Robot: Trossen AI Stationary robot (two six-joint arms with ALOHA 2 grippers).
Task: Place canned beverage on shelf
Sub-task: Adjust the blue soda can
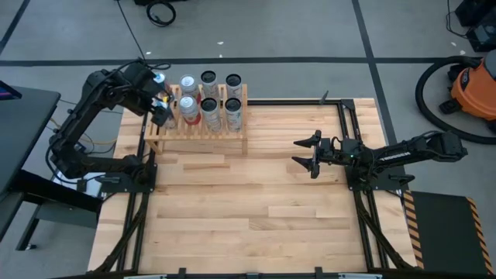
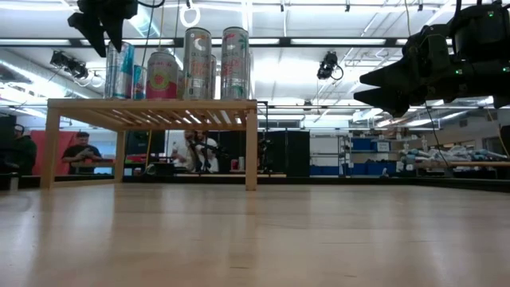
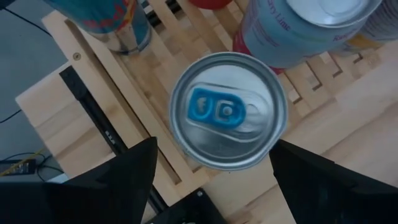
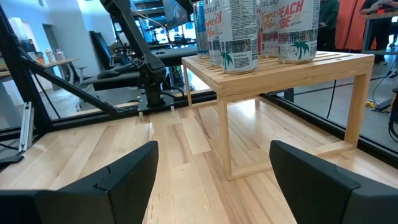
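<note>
My left gripper [image 1: 163, 108] hung over the left end of the shelf [image 1: 198, 133], its fingers [image 3: 118, 180] spread wide on either side of a can with a blue tab [image 3: 228, 111] and clear of its rim, so nothing was held. That can stood upright on the slats at the shelf's left front corner. Seven more cans stood upright beside it in two rows, among them a pink-labelled one [image 2: 162, 76] and two taller silver ones [image 2: 197, 64]. The shelf sat at the far left part of the tabletop [image 1: 256, 209]. Well apart to the right, my right gripper [image 1: 310, 153] waited above bare tabletop, pointed toward the shelf, its fingers [image 4: 106, 180] parted and empty. Beyond the tabletop, people [image 2: 80, 151] showed in the room.
</note>
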